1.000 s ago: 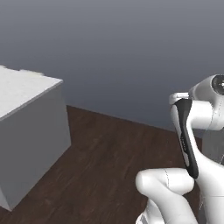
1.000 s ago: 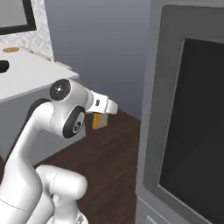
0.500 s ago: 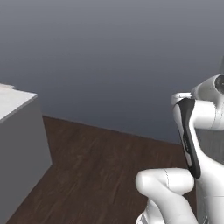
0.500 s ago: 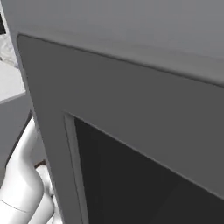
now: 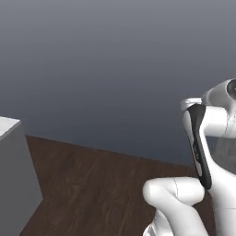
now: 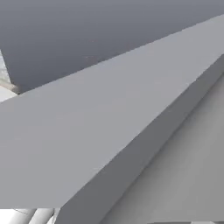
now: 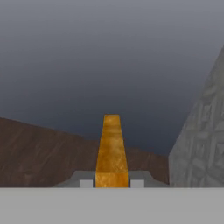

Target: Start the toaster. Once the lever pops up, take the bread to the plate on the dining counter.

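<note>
— As the hand view looks along the gripper (image 7: 112, 183), what sits between the two finger tips?

— One slice of bread (image 7: 111, 151), seen edge-on: a narrow golden-orange crust rising straight up from the bottom middle of that view. The two pale finger pads (image 7: 86, 183) press against it, one on each side, so the pincer is clamped on the bread.

— What lies beyond the slice?

— A dark brown wood-plank floor (image 7: 39, 151) runs across the lower left, meeting a plain blue-grey wall (image 7: 109, 57) that fills the upper part. At the right edge stands one grey, stone-textured vertical surface (image 7: 203, 140); what it belongs to I cannot tell.

— And from the left base camera?

— One white arm with a dark joint strip (image 5: 199, 147) rises at the lower right. One pale grey boxy block (image 5: 14, 179) stands at the left edge on the same dark floor, and the grey wall spans behind.

— The right base camera?

— Large flat grey panels (image 6: 100, 131) press close to the lens, crossing at a slant. I count one small sliver of white arm at the bottom left corner.
</note>
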You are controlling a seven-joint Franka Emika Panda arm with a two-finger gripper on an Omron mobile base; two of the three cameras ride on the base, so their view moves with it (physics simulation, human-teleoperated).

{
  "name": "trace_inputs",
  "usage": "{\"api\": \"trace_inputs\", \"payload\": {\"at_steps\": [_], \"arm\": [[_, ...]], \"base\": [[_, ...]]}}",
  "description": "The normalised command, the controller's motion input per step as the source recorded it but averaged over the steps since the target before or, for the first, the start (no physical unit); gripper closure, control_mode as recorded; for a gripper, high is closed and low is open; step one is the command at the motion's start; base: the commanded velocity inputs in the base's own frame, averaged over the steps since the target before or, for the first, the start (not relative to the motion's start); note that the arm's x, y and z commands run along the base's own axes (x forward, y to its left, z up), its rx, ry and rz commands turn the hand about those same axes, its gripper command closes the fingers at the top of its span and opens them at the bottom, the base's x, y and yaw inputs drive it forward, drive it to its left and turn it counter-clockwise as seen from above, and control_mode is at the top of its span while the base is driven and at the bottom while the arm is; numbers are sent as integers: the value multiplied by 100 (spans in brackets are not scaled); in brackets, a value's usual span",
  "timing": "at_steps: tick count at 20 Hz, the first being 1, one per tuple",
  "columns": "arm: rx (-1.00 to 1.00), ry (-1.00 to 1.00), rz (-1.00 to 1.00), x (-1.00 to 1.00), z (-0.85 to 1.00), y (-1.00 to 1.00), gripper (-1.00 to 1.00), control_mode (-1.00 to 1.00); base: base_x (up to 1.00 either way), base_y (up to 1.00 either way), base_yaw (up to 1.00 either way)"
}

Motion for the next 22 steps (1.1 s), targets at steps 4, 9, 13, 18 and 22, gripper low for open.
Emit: {"api": "trace_inputs", "payload": {"at_steps": [4,9,13,18,22], "arm": [[0,0,0,0,0,0,100,100],[0,0,0,0,0,0,100,100],[0,0,0,0,0,0,100,100],[0,0,0,0,0,0,100,100],[0,0,0,0,0,0,100,100]], "base": [[100,0,0],[100,5,-2],[100,19,0],[100,7,15],[100,0,35]]}}
